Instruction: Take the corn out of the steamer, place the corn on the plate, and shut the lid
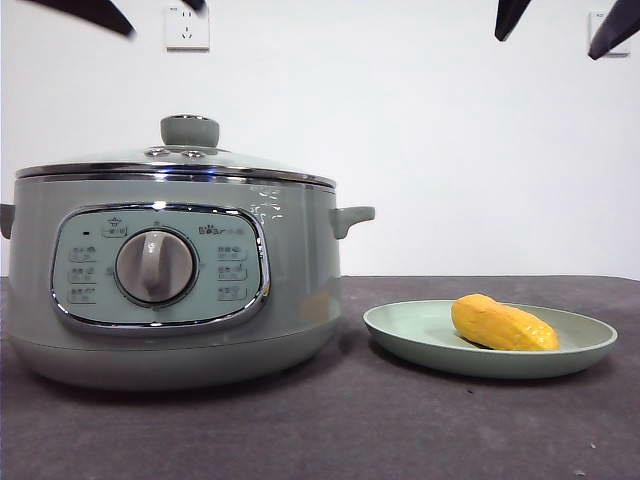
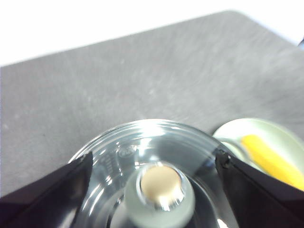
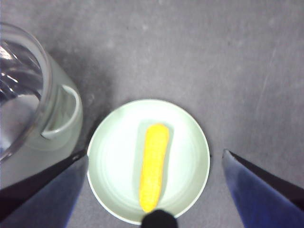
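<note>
Steamer (image 1: 170,290) first, at the left of the front view: a big round pot in pale sage green with a smooth, slightly glossy wall, a chrome band at the rim and a stubby side handle (image 1: 352,217) jutting toward the plate. Its control panel (image 1: 160,267) is a rounded oblong framed in chrome, with small printed buttons around a central grey dial (image 1: 155,266). The lid (image 1: 180,160) sits closed on the rim: low domed clear glass edged in chrome, topped by a squat green-grey knob (image 1: 190,129). In the left wrist view the glass shows curved reflections, and the knob (image 2: 160,192) has a pale round cap ringed in shiny metal.

Right of the steamer, just beside it but apart, the plate (image 1: 400,335) rests on the dark grey, finely grained worktop (image 1: 330,430). It is a shallow, matte pale green disc with a low upturned rim. The corn (image 1: 503,323) lies on it, a stubby yellow-orange cob with rounded tapered ends and a smooth-looking surface, set slightly right of the plate's middle.

The left gripper (image 2: 154,164) hovers above the lid, looking down on it, its two black jaws spread wide on either side of the knob and touching nothing. The right gripper (image 3: 154,156) hangs above the plate (image 3: 109,156), its jaws also well apart and empty, with the corn (image 3: 154,166) lying lengthwise between them far below. In the front view only dark tips show at the top edge.
</note>
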Robot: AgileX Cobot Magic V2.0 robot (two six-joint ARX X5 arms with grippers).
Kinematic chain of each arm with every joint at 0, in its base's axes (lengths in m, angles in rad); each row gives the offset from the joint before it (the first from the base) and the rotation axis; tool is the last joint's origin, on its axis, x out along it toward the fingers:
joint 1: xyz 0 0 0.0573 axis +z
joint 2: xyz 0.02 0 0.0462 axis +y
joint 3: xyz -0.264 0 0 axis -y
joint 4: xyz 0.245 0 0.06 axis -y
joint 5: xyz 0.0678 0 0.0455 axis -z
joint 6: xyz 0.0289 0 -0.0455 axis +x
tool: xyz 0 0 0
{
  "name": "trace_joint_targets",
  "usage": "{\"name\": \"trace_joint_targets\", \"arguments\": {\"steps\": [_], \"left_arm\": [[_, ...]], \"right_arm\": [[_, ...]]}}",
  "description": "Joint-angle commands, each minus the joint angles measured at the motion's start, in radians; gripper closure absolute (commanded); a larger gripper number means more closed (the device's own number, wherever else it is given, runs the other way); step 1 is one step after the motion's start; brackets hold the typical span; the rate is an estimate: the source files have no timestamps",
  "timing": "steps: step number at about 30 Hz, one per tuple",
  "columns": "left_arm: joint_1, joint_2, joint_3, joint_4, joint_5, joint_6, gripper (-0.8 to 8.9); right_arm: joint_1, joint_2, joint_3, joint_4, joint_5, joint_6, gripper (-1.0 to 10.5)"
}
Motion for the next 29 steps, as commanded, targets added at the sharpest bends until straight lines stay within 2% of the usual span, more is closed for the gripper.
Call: {"name": "trace_joint_targets", "arguments": {"steps": [1, 3, 4, 6, 10, 16, 20, 25, 29], "left_arm": [[-0.002, -0.095, 0.0, -0.101, -0.003, 0.01, 4.91], [-0.002, -0.164, 0.0, -0.2, -0.004, 0.037, 7.45], [-0.002, -0.194, -0.003, -0.237, -0.005, 0.045, 8.31], [-0.002, -0.22, -0.008, -0.267, -0.013, 0.047, 8.22], [-0.003, -0.295, -0.072, -0.263, -0.056, 0.046, 8.22], [-0.003, -0.449, -0.264, -0.169, -0.092, 0.036, 8.22], [-0.002, -0.511, -0.357, -0.119, -0.114, 0.023, 8.21], [-0.002, -0.502, -0.356, -0.213, -0.106, 0.004, 8.17], [-0.002, -0.486, -0.356, -0.231, -0.106, 0.004, 8.17]], "right_arm": [[0.002, -0.038, -0.016, 0.006, -0.001, -0.019, 5.6], [0.003, -0.115, -0.069, 0.049, -0.002, -0.018, 7.4], [0.003, -0.171, -0.118, 0.092, -0.002, -0.018, 8.6], [0.003, -0.237, -0.185, 0.149, -0.001, -0.018, 9.6], [0.002, -0.386, -0.354, 0.271, 0.0, 0.0, 9.6], [0.002, -0.534, -0.558, 0.374, 0.0, 0.025, 9.6], [0.0, -0.542, -0.581, 0.365, 0.001, 0.029, 9.6], [0.001, -0.538, -0.58, 0.359, -0.001, 0.026, 9.4], [0.0, -0.537, -0.58, 0.357, 0.0, 0.026, 9.4]]}}
